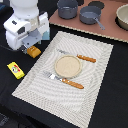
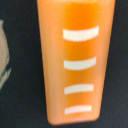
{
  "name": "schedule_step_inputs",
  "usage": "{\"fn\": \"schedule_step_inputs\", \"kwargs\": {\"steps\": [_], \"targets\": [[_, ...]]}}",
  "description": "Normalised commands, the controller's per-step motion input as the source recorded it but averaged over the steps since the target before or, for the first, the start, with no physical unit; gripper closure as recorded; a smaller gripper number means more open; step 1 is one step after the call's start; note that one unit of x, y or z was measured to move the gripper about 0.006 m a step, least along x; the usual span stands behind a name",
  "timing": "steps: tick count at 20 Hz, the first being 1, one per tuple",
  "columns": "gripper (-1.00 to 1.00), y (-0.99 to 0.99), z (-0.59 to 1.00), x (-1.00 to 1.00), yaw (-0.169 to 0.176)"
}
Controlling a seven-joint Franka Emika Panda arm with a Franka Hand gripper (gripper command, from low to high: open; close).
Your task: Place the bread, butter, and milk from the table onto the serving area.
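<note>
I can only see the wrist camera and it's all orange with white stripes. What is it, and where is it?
Observer: That's the small golden-orange bread loaf. It lies on the black table, just off a corner of the beige striped placemat.
Operator: Where's the butter?
Observer: The bright-yellow butter stick is on the table too, off the placemat toward the exterior view's left.
Operator: What's on the mat?
Observer: A round tan plate, between an orange-handled fork and knife.

In the exterior view, the pincer (image 1: 31, 44) hangs low over the bread (image 1: 34, 51) at centre left, crowding it. Open black table (image 1: 107, 110) fills the lower right. The plate (image 1: 67, 66), fork (image 1: 64, 80) and knife (image 1: 80, 57) occupy the placemat's (image 1: 35, 82) centre; its lower left lies bare.
</note>
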Motion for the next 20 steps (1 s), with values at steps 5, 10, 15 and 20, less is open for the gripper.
{"fn": "schedule_step_inputs", "kwargs": {"steps": [5,10,15,20], "targets": [[1.00,-0.01,-0.30,-0.28,0.005],[1.00,-0.01,0.00,-0.23,0.000],[1.00,0.00,-0.09,-0.15,0.000],[1.00,0.05,-0.30,-0.01,0.006]]}}
